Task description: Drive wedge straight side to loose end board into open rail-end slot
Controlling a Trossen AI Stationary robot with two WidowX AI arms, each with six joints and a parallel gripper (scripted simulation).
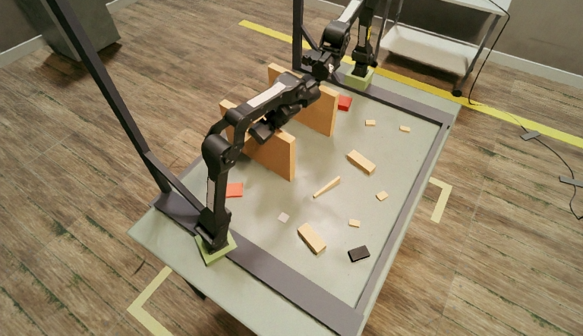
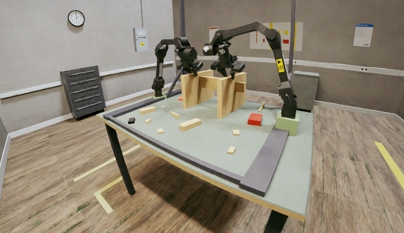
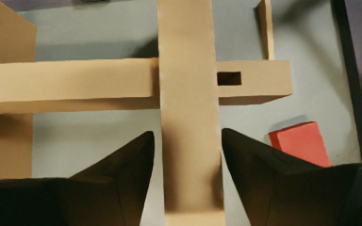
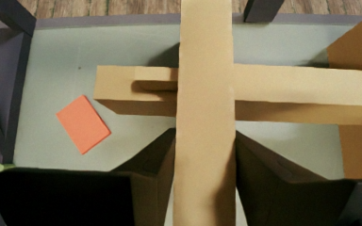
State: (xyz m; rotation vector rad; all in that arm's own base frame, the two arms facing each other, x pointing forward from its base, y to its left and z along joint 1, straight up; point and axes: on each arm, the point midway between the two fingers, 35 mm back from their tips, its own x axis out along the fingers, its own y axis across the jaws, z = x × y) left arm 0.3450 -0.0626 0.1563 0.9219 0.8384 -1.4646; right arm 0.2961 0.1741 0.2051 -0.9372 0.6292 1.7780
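My left gripper (image 2: 228, 75) (image 3: 188, 137) is open and empty. Its fingers straddle one upright end board (image 1: 319, 113) (image 3: 189, 52), with a gap on both sides. The rail (image 3: 85, 80) (image 4: 292, 89) passes through this board; an open slot (image 3: 229, 78) shows in the rail's end, beside the board. A loose wedge (image 3: 268, 33) (image 2: 261, 106) lies on the table beyond. My right gripper (image 4: 202, 136) is shut on the other upright end board (image 1: 275, 156) (image 4: 206, 52), whose slot appears to hold a wedge (image 4: 156, 73). My left gripper's fingertips are hidden in the top view.
A red block (image 1: 344, 102) (image 3: 302, 143) lies beside the left end board, a flat orange-red piece (image 1: 234, 189) (image 4: 83, 124) beside the right one. Another tapered stick (image 1: 326, 187), two wooden blocks (image 1: 360, 161) (image 1: 311, 239), several small wooden pieces and a black block (image 1: 358, 253) lie on the table.
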